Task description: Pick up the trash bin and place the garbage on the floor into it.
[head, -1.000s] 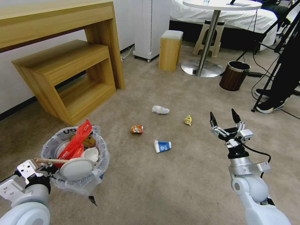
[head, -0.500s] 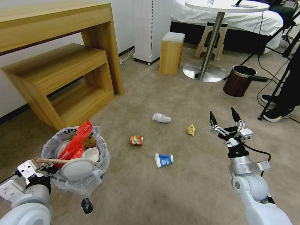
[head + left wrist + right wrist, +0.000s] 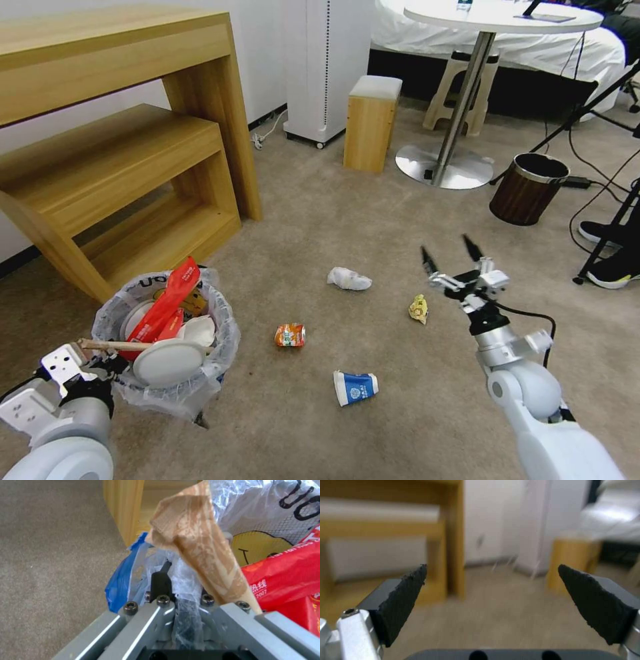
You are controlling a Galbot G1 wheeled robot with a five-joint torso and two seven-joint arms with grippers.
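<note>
While held at the near left: trash bin, lined with a translucent bag, packed with a red wrapper, white slippers and a wooden stick.
Left gripper: clamped on the near rim of the trash bin; in the left wrist view, bag plastic pinched between its dark fingers, stick and red wrapper just beyond.
Right gripper: raised above the floor at right, fingers spread wide, nothing between them.
Yellow wad: on the carpet just left of and below the right gripper, nearest to it of the loose litter.
White tissue: farther left, at about the same depth as the right gripper, apart from it.
Orange can: on its side, nearer and left of the tissue, between the bin and the yellow wad.
Blue-white paper cup: on its side, nearest piece to the robot, well left of the right arm.
Brown bin: far right, standing upright, beyond the right gripper.
Wooden desk: far left, behind the trash bin.
</note>
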